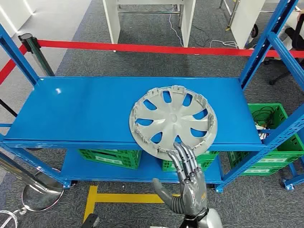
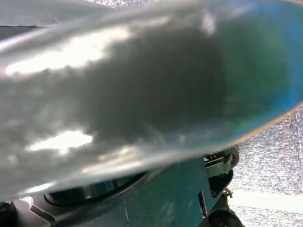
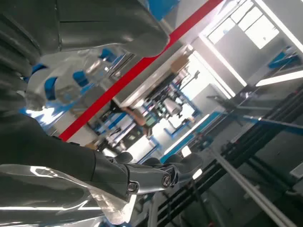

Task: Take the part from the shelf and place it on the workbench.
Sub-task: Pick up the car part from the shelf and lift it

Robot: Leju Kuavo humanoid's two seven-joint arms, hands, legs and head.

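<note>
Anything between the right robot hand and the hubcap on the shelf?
Nothing. In the head view the right robot hand already reaches the hubcap at its near rim, overhanging the shelf edge.

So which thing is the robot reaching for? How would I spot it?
Find the big blue shelf. On its top level, toward the right and hanging over the front edge, lies the hubcap, just beyond the right hand. It is the only round, silver-grey thing there, with curved cut-out holes showing blue; the green crates below are boxy.
</note>
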